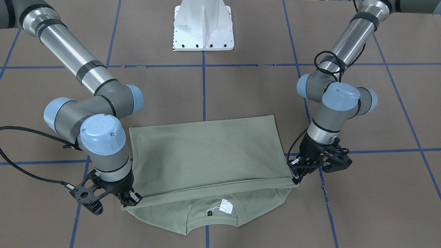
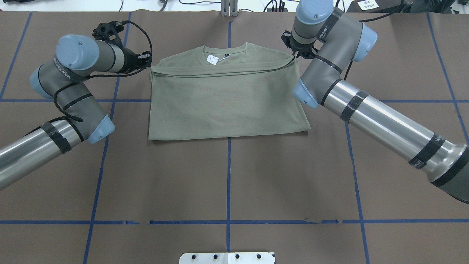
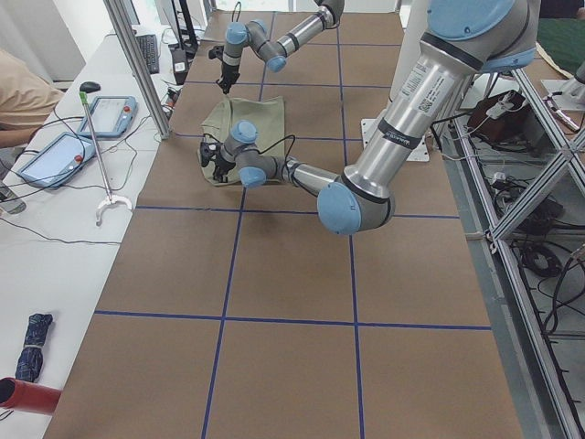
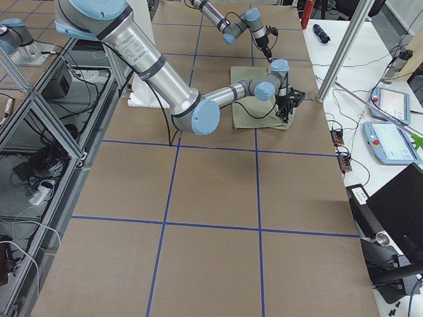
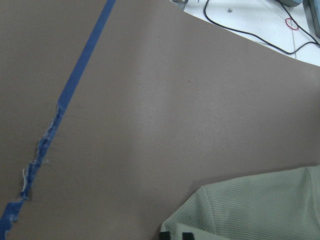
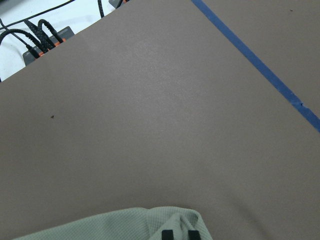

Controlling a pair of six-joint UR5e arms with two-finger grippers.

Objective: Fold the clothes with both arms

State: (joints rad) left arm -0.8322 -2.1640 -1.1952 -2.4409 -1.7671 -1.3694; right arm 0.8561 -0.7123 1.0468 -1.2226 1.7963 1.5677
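The sage-green shirt [image 1: 206,151] lies on the brown table, folded in half, its lower part laid over the chest up to just short of the collar [image 2: 227,99]. A white paper tag [image 1: 225,206] shows at the round neck. My left gripper [image 1: 295,177] is shut on one corner of the top layer [image 2: 149,64], and my right gripper [image 1: 132,200] is shut on the other corner [image 2: 295,55]. Each wrist view shows two dark fingertips [image 5: 172,235] [image 6: 167,234] pinching green knit at the bottom edge. The sleeves are hidden inside the fold.
The white pedestal base [image 1: 203,27] stands at the robot's side of the table. Blue tape lines [image 2: 228,176] grid the brown surface. Beyond the far table edge run black cables [image 6: 40,40]. Tablets [image 3: 119,114] and a person's sleeve [image 3: 23,96] are at a side bench.
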